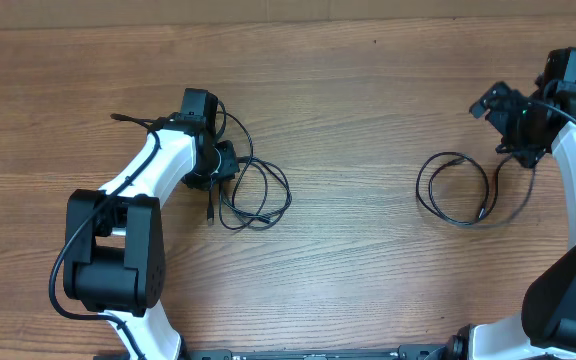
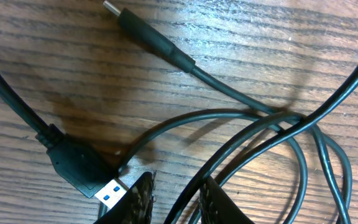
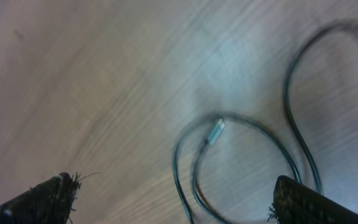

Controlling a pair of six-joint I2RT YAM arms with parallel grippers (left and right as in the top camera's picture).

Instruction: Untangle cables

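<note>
— Wood-grain counter (image 1: 348, 90), seen from overhead: where are the cables?
— Two lots. A tangle (image 1: 258, 195) lies left of centre, under the left tool (image 1: 218, 165). A loop (image 1: 453, 190) lies toward the right edge, near the right tool (image 1: 511, 128).
— Left wrist?
— Tool narrow, with one strand (image 2: 191, 186) running between its pads (image 2: 138, 199). Pinched or not, I cannot tell. A blue-tongued plug (image 2: 107, 190) lies just beside them, and other strands cross farther on.
— Right wrist?
— Blurred. Tool wide, nothing in it. The loop and its pale tip (image 3: 216, 130) lie on the counter below.
— Handling?
— Light, limp, rather slick cord, I'd judge, and it will drag its neighbours. Take the stiff plug bodies, not mid-strand.
</note>
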